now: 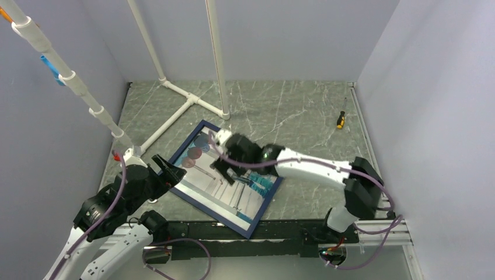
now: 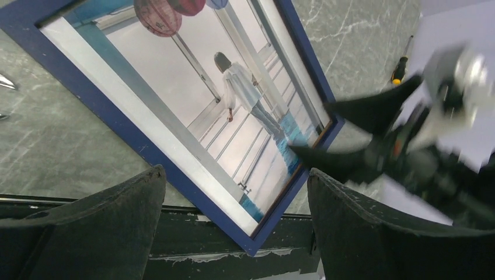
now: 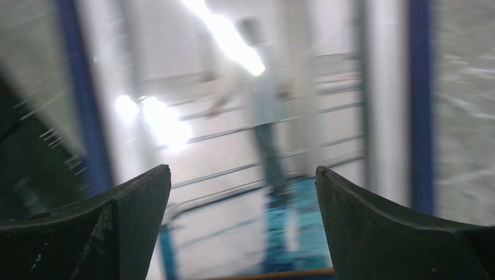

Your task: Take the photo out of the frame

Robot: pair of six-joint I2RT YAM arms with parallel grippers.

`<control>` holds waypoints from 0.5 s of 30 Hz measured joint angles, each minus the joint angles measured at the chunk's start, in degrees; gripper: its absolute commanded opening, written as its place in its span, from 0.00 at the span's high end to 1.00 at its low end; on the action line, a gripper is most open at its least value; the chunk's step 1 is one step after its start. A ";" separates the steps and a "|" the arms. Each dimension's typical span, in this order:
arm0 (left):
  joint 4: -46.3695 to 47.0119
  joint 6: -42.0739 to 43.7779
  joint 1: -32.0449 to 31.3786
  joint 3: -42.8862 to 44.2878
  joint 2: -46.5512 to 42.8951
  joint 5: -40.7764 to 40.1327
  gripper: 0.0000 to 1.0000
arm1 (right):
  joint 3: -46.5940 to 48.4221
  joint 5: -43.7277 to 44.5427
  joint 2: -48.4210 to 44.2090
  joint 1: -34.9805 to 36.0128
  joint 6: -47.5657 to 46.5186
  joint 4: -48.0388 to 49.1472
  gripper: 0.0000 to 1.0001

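Photo (image 1: pixel 229 197) is in the frame (image 2: pixel 119 120), lying flat on the tabletop (image 1: pixel 292 111) approx mid-scene, turned diamond-wise w/ corners at 12, 3, 6 and 9 o'clock.

Your L tool (image 1: pixel 173 168) sits at the frame's 9 o'clock corner, fingers spread wide, nothing between them. Can't tell if it touches the moulding.

Your R tool (image 1: pixel 224 170) reaches in from 4 o'clock and hangs over the photo, fingers also spread and gripping nothing. Its wrist view is blurred. In the L wrist view one R fingertip (image 2: pixel 306 154) is right by the photo's edge; contact unclear.

Screwdriver (image 1: pixel 340 120) lies at 2 o'clock, well apart from the frame. White pipe base (image 1: pixel 175 115) is at 11 o'clock, near the frame's top corner.
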 measured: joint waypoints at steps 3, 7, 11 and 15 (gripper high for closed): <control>-1.44 -0.04 0.00 0.98 -1.27 -1.16 0.06 | -5.22 -1.42 -4.72 8.94 2.91 2.82 0.18; -2.93 -0.33 0.00 1.05 -1.81 -1.22 0.06 | -7.67 -0.79 -5.57 16.41 6.99 4.48 0.21; -4.20 -1.79 0.00 0.68 -1.79 -1.20 0.07 | -7.23 2.82 -2.49 22.91 9.88 5.14 0.28; -5.31 -3.21 0.00 -1.33 -1.79 -1.11 0.07 | -4.48 7.23 4.35 28.33 12.15 3.82 0.30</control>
